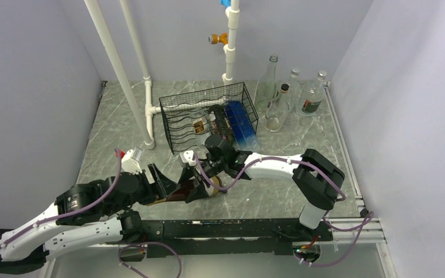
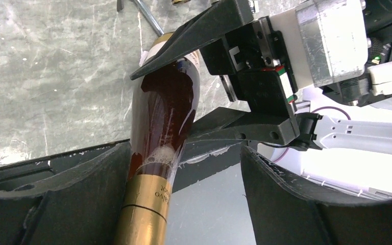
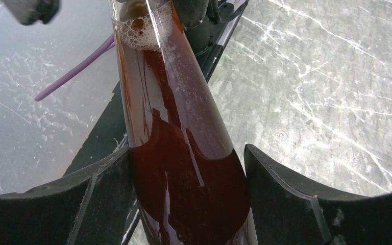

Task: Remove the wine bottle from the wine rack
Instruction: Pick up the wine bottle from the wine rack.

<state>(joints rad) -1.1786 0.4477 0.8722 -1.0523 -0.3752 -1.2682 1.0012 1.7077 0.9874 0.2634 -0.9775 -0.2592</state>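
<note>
- Left gripper [image 2: 186,150]: jaws spread wide around the gold-foiled neck of the wine bottle [image 2: 161,102]. The neck leans on one finger and stands clear of the other.
- The wine bottle is out of the rack, tilted over the grey marble table [image 1: 121,127], its dark red liquid frothy near the neck.
- Right gripper [image 3: 186,153]: fingers pressed on both sides of the bottle's wide body, carrying it.
- Just beyond is the black wire wine rack [image 1: 177,116], with a blue bottle [image 1: 240,123] lying inside.
- Clear glass bottles [image 1: 278,110] stand at the rack's right.
</note>
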